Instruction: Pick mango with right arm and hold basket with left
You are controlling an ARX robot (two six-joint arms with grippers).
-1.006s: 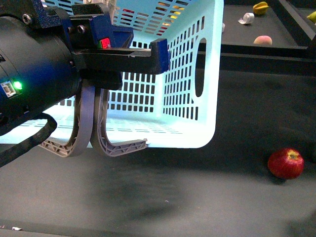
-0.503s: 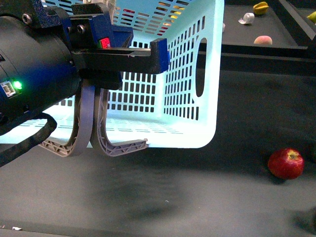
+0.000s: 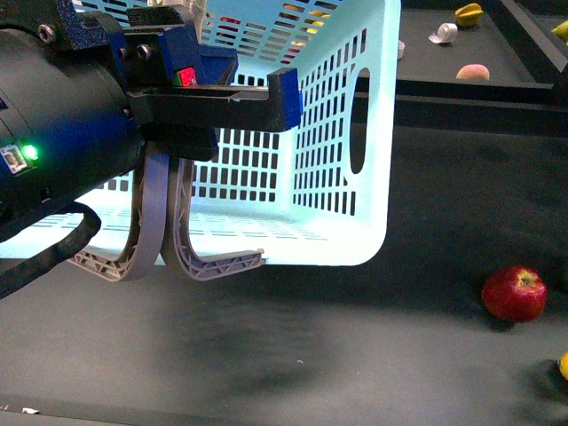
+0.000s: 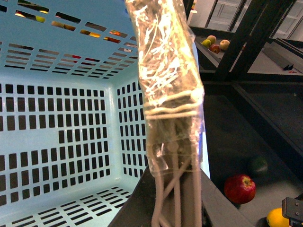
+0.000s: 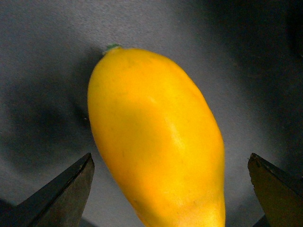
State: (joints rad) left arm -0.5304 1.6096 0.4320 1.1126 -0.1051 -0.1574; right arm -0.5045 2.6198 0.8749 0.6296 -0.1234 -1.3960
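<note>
The light turquoise basket hangs tilted above the dark table. My left gripper is shut on its rim; in the left wrist view one of that gripper's grey-brown fingers, wrapped in clear tape, runs down the middle. The golden yellow mango lies on the table, between the wide-open fingers of my right gripper, untouched. It also shows as a sliver at the front view's right edge and in the left wrist view.
A red apple lies on the table right of the basket, close to the mango, and also shows in the left wrist view. A raised shelf behind holds a yellow star fruit, a peach and a white object.
A yellow edge of the mango has come into sight at the front view's lower right edge. The basket and left arm have hardly moved.
</note>
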